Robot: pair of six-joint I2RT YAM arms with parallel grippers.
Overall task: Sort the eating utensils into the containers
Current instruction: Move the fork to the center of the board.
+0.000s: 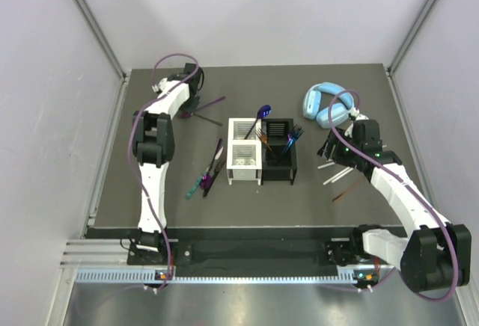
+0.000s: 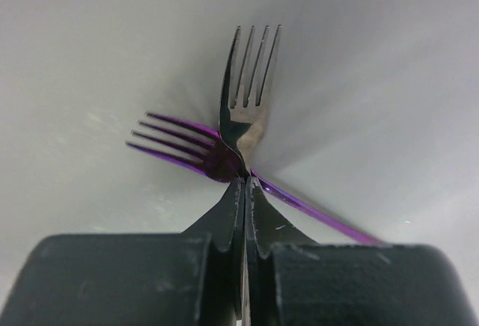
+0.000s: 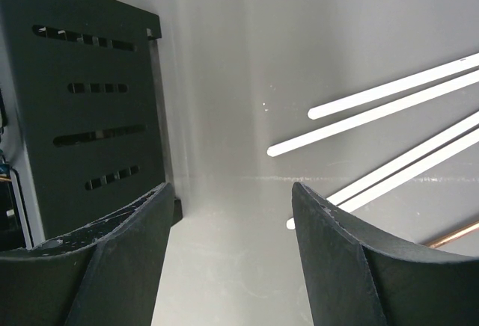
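Grey, matt desk recorded, with two slotted two-compartment containers set side by side and touching at its middle: a white plastic caddy on the left and a black plastic caddy on the right. An iridescent purple-blue spoon is stood tilted in the far compartment of the white caddy, bowl up. A blue-purple fork is leaned out of the black caddy, tines up; which compartment cannot be told. A loose group of slim purple and green cutlery is laid on the desk just left of the white caddy. The left hand is held low at the far left of the desk, its fingers pressed together on the neck of a slim grey-gleaming metal fork, whose tines are pointed away from the hand. A slim purple metal fork is crossed beneath it, handle run out toward the lower right of the wrist view; whether the two touch cannot be told. The right hand is held just right of the black caddy, fingers spread wide apart, with only desk surface seen between them. Thin white sticks are laid just to its right, and a thin brown stick is laid near them. Light-blue headphones are laid at the far right of the desk.
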